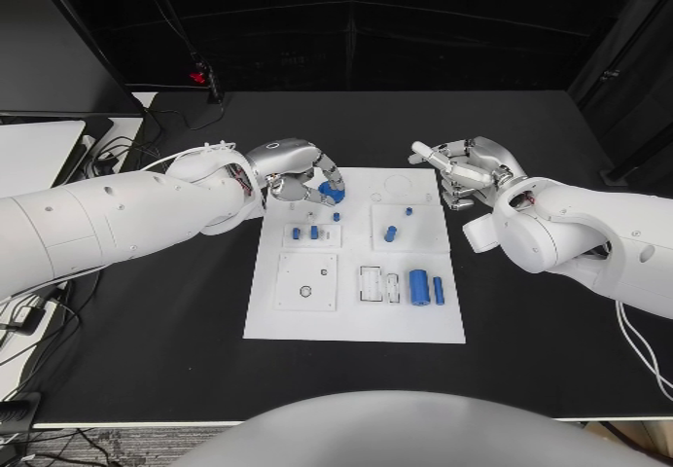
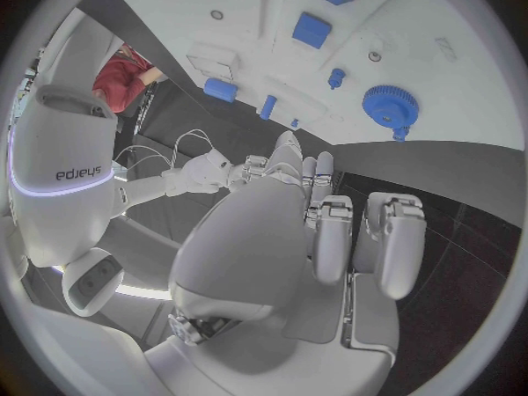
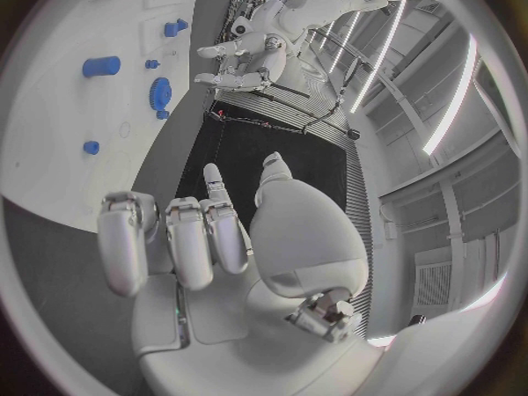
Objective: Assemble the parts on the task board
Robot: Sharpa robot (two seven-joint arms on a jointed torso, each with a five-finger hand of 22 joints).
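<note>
The white task board (image 1: 354,326) lies in the middle of the black table. A blue gear (image 1: 333,192) stands near its far left corner, and my left hand (image 1: 292,167) hovers just beside it, fingers stretched out and holding nothing. The left wrist view shows the gear (image 2: 388,108) a little beyond the fingertips (image 2: 320,165). My right hand (image 1: 464,169) hangs off the board's far right corner, holding nothing, fingers (image 3: 187,238) loosely extended. A large blue cylinder (image 1: 418,286) and a thinner blue pin (image 1: 439,290) lie near the right edge. Small blue parts (image 1: 306,233) sit mid-board.
Several white sub-plates sit on the board, one at the near left (image 1: 307,282) with holes. Cables (image 1: 120,151) and a white desk edge (image 1: 35,146) lie at the table's left. Bare black tabletop (image 1: 533,331) surrounds the board.
</note>
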